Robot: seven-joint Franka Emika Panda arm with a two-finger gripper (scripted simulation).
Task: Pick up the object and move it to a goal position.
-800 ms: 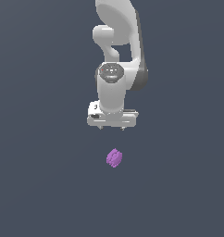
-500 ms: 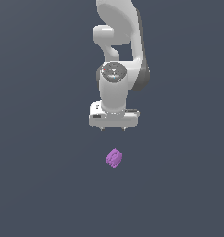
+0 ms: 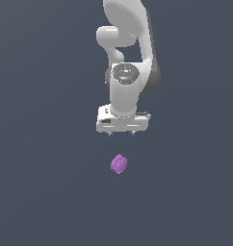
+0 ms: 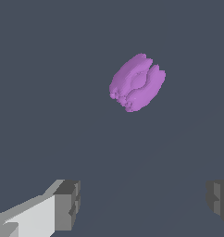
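Jaws spread wide and empty: in the exterior view, the white gripper [image 3: 121, 133] hangs from the arm [image 3: 130, 57] with its two short fingertips pointing down, touching nothing. Below it, clearly apart and slightly toward the exterior view's left of the gripper's centre, the small purple object [image 3: 119, 164] lies on the plain dark grey floor [image 3: 41, 192].

From the wrist camera, two dark finger pads [image 4: 67, 203] sit far apart at the frame's edges with bare floor between them. The purple object [image 4: 137, 82], lumpy and grooved down its middle, lies beyond the fingers, not between them and not in contact.
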